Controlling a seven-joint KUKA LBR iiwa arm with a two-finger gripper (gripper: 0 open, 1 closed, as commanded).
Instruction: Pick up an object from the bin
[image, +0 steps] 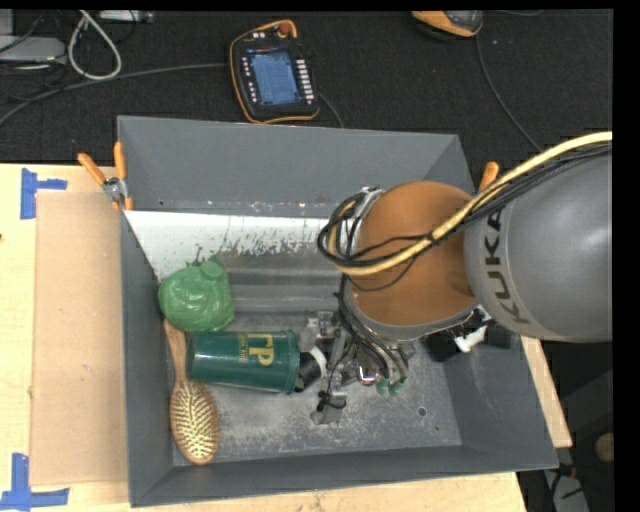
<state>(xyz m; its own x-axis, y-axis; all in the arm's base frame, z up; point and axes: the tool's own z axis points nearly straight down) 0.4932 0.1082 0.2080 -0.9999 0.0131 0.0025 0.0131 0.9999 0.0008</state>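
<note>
My gripper (345, 385) hangs low over the middle of the bin floor, just right of a dark green can (243, 361) that lies on its side with gold lettering. One fingertip reaches down near the floor beside the can's right end. A light green lumpy plastic toy (196, 296) sits above the can at the left. Below the can lies a wooden hairbrush (193, 420) with its bristle head toward the bin's front-left corner.
The arm's orange dome and looped cables cover the bin's right middle. The back wall slopes up behind the green toy. Bare grey floor stretches to the right front of the gripper.
</note>
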